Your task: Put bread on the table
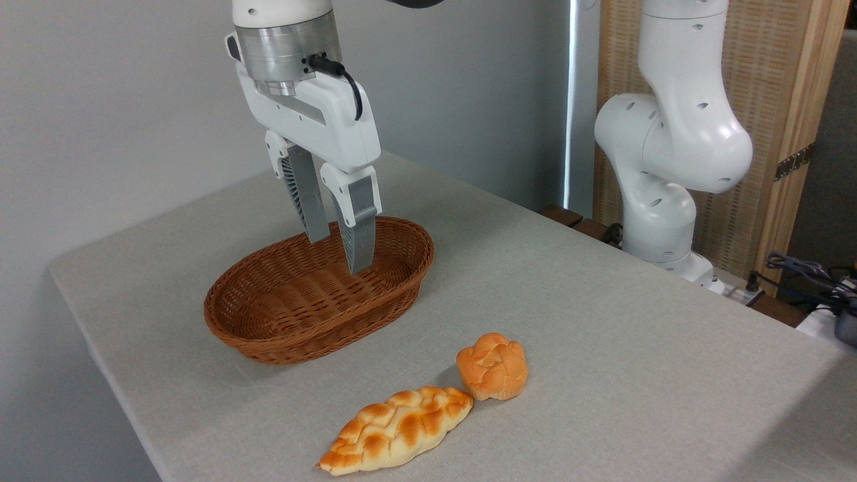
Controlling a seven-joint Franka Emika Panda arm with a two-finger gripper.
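Small round orange-golden bun (493, 366) with a knotted, lumpy top: lying on the large table covered in plain light grey-beige cloth (602, 301), lower centre of the frame, right of and below the basket. Its lower left edge touches, or all but touches, the pointed end of the longer braided loaf with brown patches (396, 429), which lies on the cloth toward the bottom edge, running from lower left to upper right.

Oval brown wicker basket (315, 294): left of centre, on the cloth, well apart from both breads. Nothing visible inside it; the near wall hides part of the inner floor.

White two-finger gripper (336, 253): hangs from the upper left of the frame above the basket, fingers pointing down. Jaws released, a clear gap between them, nothing held. Fingertips sit in front of the basket's far rim; whether they are inside the basket or only above it cannot be told from this angle. The wrist is cut off by the top edge.

White robot arm base and joints (669, 154): upper right, behind the table's far edge; top cut off. Dark cables (803, 271) at the right edge, partly out of frame.
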